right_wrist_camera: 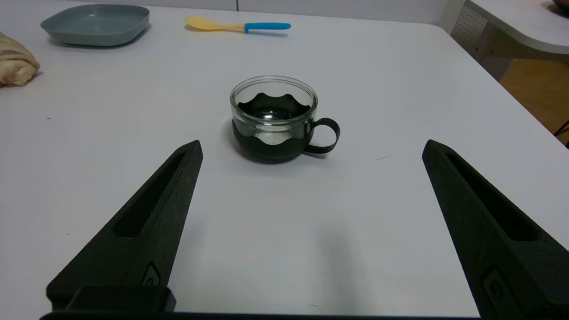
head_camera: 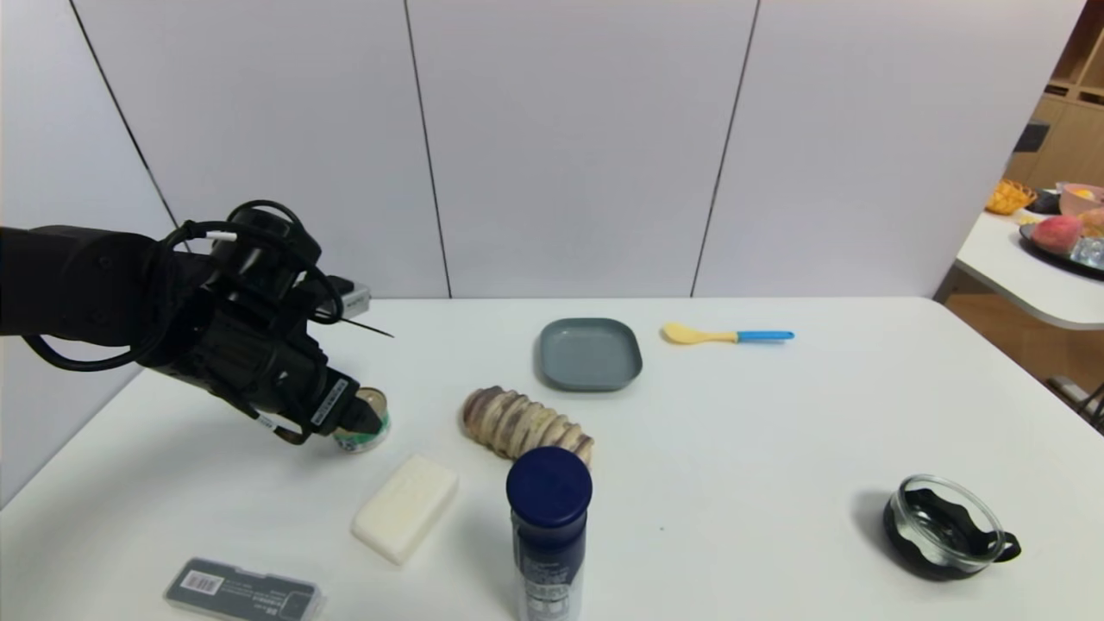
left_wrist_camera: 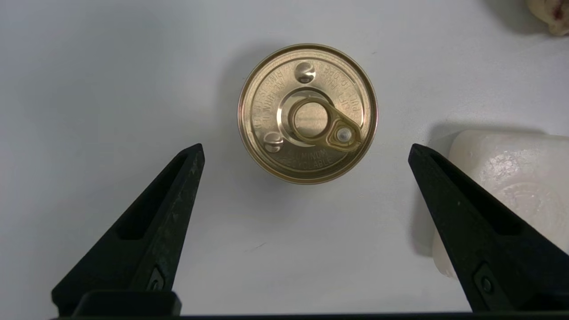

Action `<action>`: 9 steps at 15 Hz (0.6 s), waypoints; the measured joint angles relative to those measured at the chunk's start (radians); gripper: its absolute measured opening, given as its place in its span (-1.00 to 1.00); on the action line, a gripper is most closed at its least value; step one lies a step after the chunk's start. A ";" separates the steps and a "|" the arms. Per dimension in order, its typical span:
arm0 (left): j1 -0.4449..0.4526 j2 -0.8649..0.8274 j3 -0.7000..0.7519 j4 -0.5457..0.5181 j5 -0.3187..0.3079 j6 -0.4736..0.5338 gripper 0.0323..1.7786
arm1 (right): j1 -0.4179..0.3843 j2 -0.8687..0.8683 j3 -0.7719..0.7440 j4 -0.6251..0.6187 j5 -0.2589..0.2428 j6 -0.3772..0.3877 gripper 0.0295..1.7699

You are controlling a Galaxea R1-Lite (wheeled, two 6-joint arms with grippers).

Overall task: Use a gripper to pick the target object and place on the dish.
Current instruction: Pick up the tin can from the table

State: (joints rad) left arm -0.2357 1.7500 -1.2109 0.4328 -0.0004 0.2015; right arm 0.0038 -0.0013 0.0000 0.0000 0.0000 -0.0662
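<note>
Black fingers [left_wrist_camera: 151,231] of the left hand [left_wrist_camera: 306,151] stand wide apart over the tin can [left_wrist_camera: 307,113] on the table [head_camera: 776,431] — rigid, smooth, probably slippery; grip its round side wall.

head view high over table [head_camera: 776,448], left wrist close above tin [left_wrist_camera: 307,113], right wrist low, level

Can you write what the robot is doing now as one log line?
left gripper: open, above tin can | can: on table | dish: empty | right gripper: open, idle
</note>
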 joint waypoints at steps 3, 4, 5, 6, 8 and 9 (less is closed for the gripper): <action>-0.003 0.011 -0.005 -0.002 -0.003 -0.001 0.88 | 0.000 0.000 0.000 0.000 0.000 0.000 0.93; -0.004 0.016 -0.010 -0.003 -0.004 -0.002 0.88 | 0.000 0.000 0.000 0.000 0.000 0.000 0.93; -0.005 0.022 -0.013 -0.002 -0.004 -0.002 0.88 | 0.000 0.000 0.000 0.000 0.000 0.000 0.93; -0.005 0.027 -0.015 -0.003 -0.004 -0.002 0.88 | 0.000 0.000 0.000 0.000 0.000 0.000 0.93; -0.005 0.040 -0.020 -0.003 -0.004 -0.001 0.89 | 0.000 0.000 0.000 0.000 0.000 0.000 0.93; -0.005 0.048 -0.023 -0.003 -0.004 -0.001 0.89 | 0.000 0.000 0.000 0.000 0.000 0.000 0.93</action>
State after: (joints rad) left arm -0.2404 1.7977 -1.2334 0.4296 -0.0043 0.2000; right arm 0.0038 -0.0013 0.0000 0.0000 0.0000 -0.0657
